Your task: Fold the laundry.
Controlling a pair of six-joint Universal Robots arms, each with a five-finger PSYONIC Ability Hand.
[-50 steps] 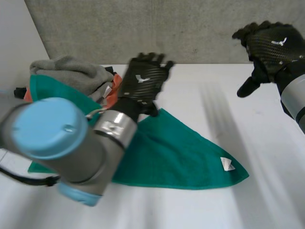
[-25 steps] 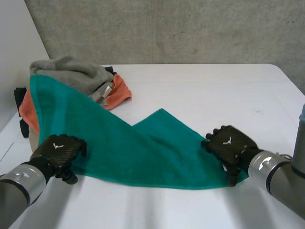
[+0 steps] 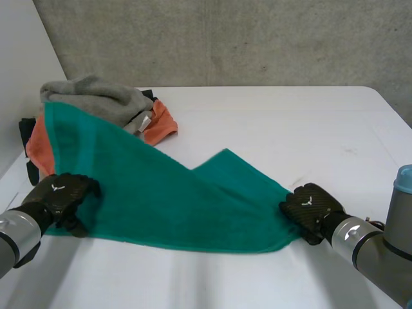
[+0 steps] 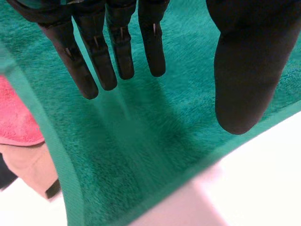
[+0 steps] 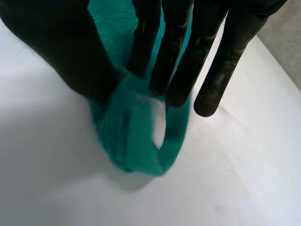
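Since the left hand (image 3: pixel 61 196) looks released, that side is the weak point. Its fingers (image 4: pixel 120 52) are straight over the towel (image 3: pixel 161 193), the thumb is apart and I see no pinch. I can't tell whether the fingertips press the cloth or hover above it. If the right hand (image 3: pixel 309 209) pulls or lifts first, I'd expect the towel to slide out under the left palm and the fold to come out skewed.

Second risk is the right grasp. That hand is clenched on a towel corner at the lower right of the frame, with a small wad of cloth pinched between thumb and fingers. A wad that small could slip out under tension. If it holds, the corner would probably go down crumpled rather than square.

Third risk is the pile (image 3: pixel 96 96) at the upper left. The towel's far end is draped over it, so dragging the towel could pull the grey and orange pieces along, possibly off the table (image 3: pixel 290 129).

Towel state:
- Green terry with a hemmed edge.
- Runs across the table from the pile at upper left to the right hand at lower right.
- Not flat: one flap sticks up mid-frame, and the near edge runs between the two hands.
- The left hand sits on it near its lower-left corner.
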